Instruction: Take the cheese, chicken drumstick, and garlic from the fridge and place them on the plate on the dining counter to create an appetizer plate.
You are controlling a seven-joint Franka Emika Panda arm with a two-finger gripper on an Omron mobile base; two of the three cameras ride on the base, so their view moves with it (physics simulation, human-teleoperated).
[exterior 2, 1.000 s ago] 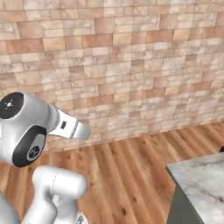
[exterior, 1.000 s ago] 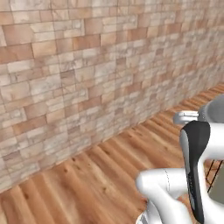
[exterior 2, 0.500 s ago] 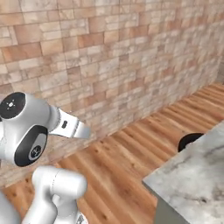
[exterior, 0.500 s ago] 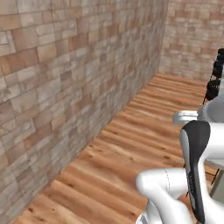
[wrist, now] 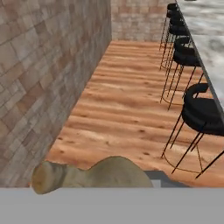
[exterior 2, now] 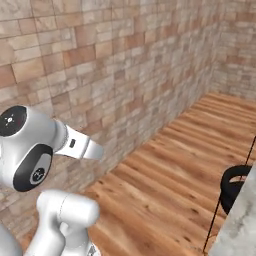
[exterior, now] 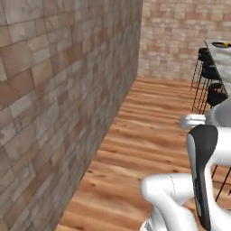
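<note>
The orange-brown chicken drumstick (wrist: 92,175) lies across the bottom of the hand view, thin bone end to the left, with my gripper (wrist: 114,180) shut on it and its fingertips hidden behind the meat. The marbled dining counter (wrist: 205,26) runs along the right of the hand view, and its edge also shows as the dining counter (exterior: 222,58) and the dining counter (exterior 2: 242,225) in the base views. At the counter's far end sits a small dark shape with a yellow bit (exterior: 223,44), too small to tell what it is. The fridge and garlic are out of view.
A brick wall (exterior: 67,90) stands close on the left and another closes the far end of the room. Several black stools (wrist: 203,113) line the counter's near side, also seen as stools (exterior: 210,72) and a stool (exterior 2: 235,185). A wooden floor (wrist: 127,100) lies between wall and stools.
The whole picture has swung in both base views, so the base has turned. The brick wall now runs along the left, and the far wall, the counter and the stools have come into view.
</note>
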